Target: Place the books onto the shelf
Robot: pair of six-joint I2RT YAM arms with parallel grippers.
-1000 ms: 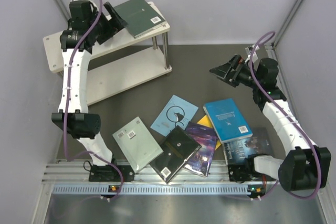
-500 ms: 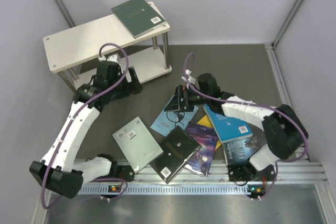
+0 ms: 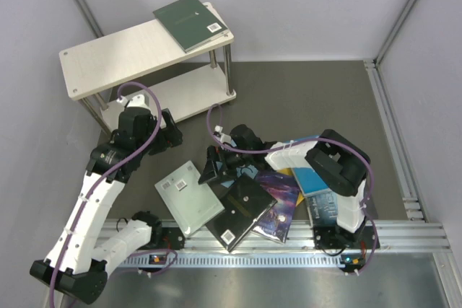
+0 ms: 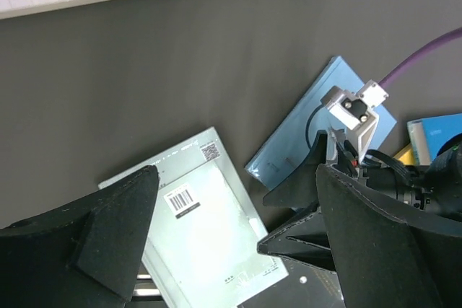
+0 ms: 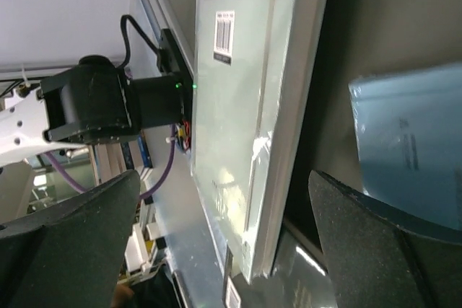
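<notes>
Left pincer: fingers wide apart, nothing held. It hangs over the dark table, between the shelf and the loose pile. In its wrist view the grey-green book lies flat below, between the two fingers, barcode up. Right pincer: also spread wide and empty, low at the far right corner of that grey-green book. Its wrist view shows the book's long edge running up between the fingers, very close; cannot tell whether it touches. The light blue book lies just beside; from above the right arm covers most of it. One dark green book lies flat on the right end of the shelf's top board, well apart from both pincers. The other books lie on the table near the arm bases: a black book on a purple book, and a bright blue book and a dark blue book, both partly hidden by the right arm. Cover print is too small to read.
</notes>
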